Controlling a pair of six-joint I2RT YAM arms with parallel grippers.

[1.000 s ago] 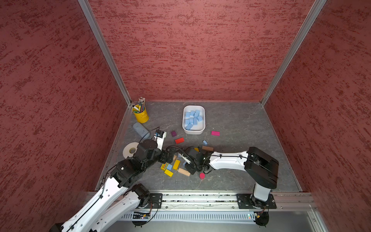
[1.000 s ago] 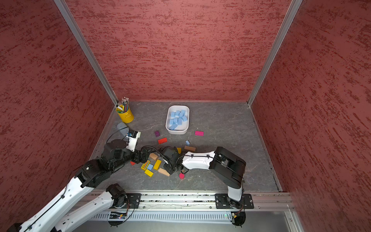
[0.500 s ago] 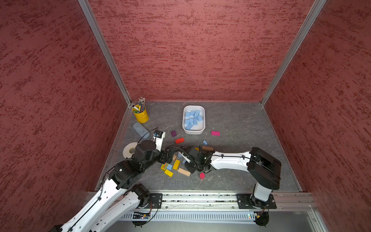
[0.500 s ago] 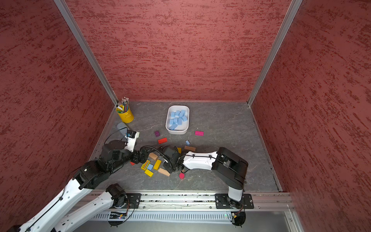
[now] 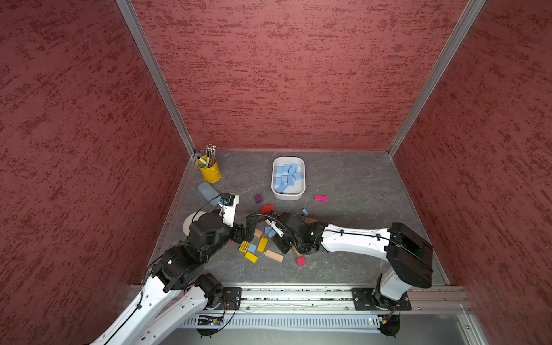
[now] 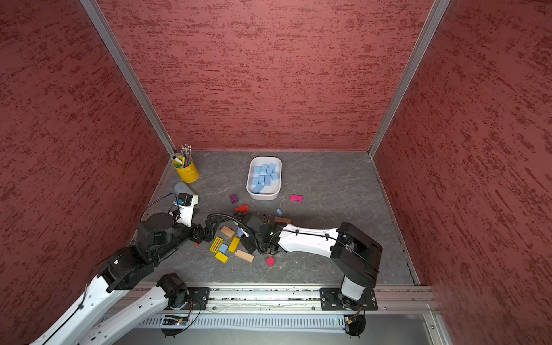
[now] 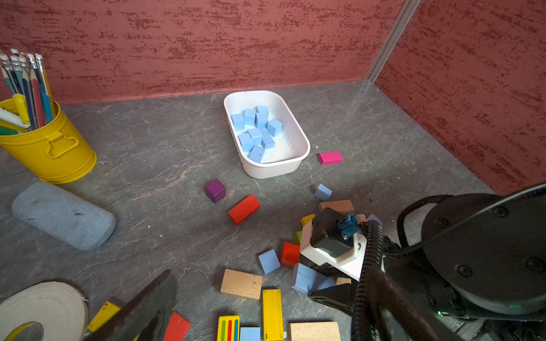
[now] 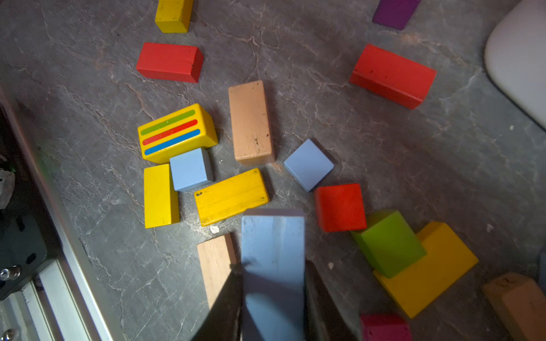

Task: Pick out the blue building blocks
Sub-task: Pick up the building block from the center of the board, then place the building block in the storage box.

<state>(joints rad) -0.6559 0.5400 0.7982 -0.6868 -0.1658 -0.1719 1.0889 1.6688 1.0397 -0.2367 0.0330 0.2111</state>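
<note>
Right elbow (image 5: 409,257) swung outward a touch. Right gripper (image 8: 273,274) clamped on long blue block (image 8: 273,236), over pile (image 5: 263,245). Left gripper (image 5: 246,231) jaws apart, empty, beside it.

The held block (image 8: 273,245) sits between the jaws of the right pincer (image 8: 273,280). Loose blocks (image 8: 250,124) lie on the counter (image 8: 384,147) just ahead; the tray (image 5: 288,196) stands well apart.

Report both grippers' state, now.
Left gripper: open, holding nothing.
Right gripper: closed on a blue block.
</note>
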